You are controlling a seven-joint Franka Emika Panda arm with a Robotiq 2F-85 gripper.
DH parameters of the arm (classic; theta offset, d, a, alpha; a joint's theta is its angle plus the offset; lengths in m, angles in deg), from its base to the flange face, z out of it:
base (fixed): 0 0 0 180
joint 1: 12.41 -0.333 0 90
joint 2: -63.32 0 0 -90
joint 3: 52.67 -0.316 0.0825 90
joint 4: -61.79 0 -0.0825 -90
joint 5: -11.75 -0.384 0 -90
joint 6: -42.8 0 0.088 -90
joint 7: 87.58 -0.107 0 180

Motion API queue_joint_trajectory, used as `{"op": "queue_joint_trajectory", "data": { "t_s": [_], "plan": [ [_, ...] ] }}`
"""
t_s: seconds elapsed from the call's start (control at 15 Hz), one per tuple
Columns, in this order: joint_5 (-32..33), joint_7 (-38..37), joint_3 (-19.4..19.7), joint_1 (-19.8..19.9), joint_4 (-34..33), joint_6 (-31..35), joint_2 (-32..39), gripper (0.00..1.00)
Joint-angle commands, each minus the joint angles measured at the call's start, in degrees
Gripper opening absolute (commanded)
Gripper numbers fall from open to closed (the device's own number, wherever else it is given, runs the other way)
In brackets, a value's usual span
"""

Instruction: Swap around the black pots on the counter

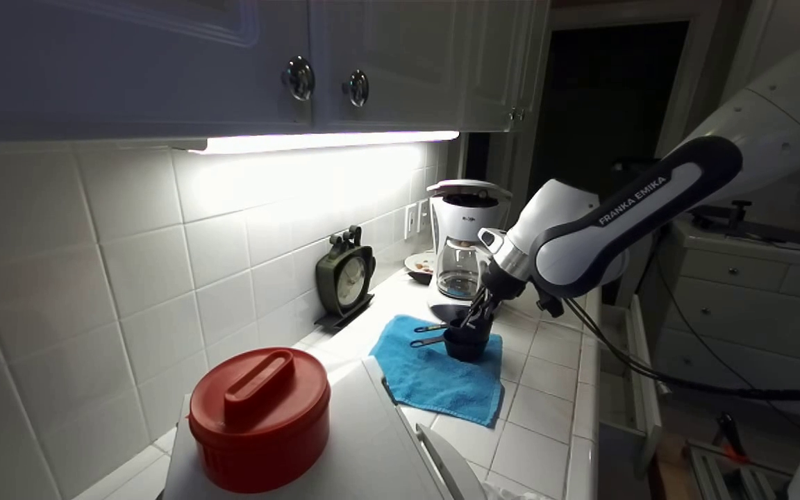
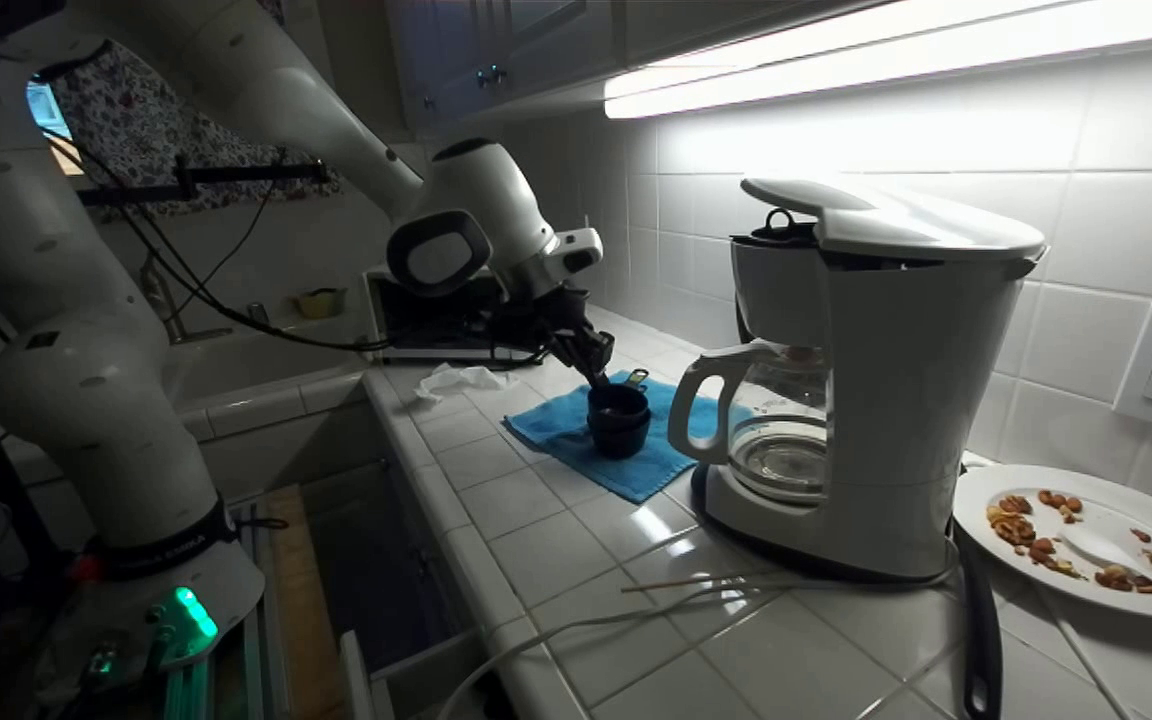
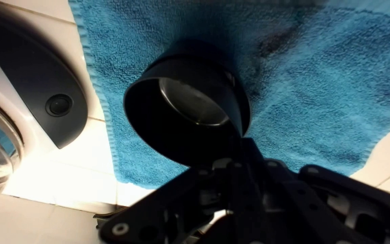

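Note:
Two small black pots sit one in or on top of the other on a blue towel [image 1: 442, 389] on the white tiled counter [image 1: 542, 389]. The upper pot [image 2: 619, 402] and the lower pot [image 2: 620, 440] show stacked in an exterior view. In the wrist view the upper pot [image 3: 176, 132] is tilted, and the lower pot [image 3: 198, 51] is mostly hidden behind it. Two short handles point toward the wall in an exterior view. My gripper [image 3: 238, 147] is shut on the upper pot's rim; its fingers [image 2: 600, 376] reach down from above.
A white coffee maker [image 2: 896, 400] with a glass carafe stands close to the towel. A red-lidded container [image 1: 261, 417] stands on a white appliance. A green scale [image 1: 346, 278] is by the wall. A plate with nuts [image 2: 1086, 590], a cord and crumpled paper [image 2: 458, 380] are on the counter.

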Motion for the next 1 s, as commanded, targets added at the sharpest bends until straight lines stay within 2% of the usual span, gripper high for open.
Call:
{"op": "queue_joint_trajectory", "data": {
  "t_s": [0.0, 0.07, 0.2, 0.27, 0.53, 0.73, 0.8, 0.93],
  "plan": [
    [0.2, -0.9, -0.1, 0.2, -0.5, 1.7, 1.4, 0.07],
    [-0.6, -0.2, 0.0, -0.1, -0.5, 1.6, 1.4, 0.32],
    [-0.9, -0.4, 0.0, -0.2, -0.5, 1.2, 0.9, 0.36],
    [-2.7, 0.8, 0.3, -0.9, -0.4, 0.6, 0.1, 0.44],
    [-0.8, -1.0, -0.4, -0.4, 0.3, 0.0, -3.9, 0.71],
    [0.6, -4.6, -0.9, 1.2, -0.8, -3.5, -5.8, 0.93],
    [0.9, -6.5, -1.0, 1.8, -1.6, -6.1, -6.1, 0.98],
    [0.7, -8.3, 0.3, 0.5, -2.5, -10.4, -7.3, 1.00]
  ]
}}
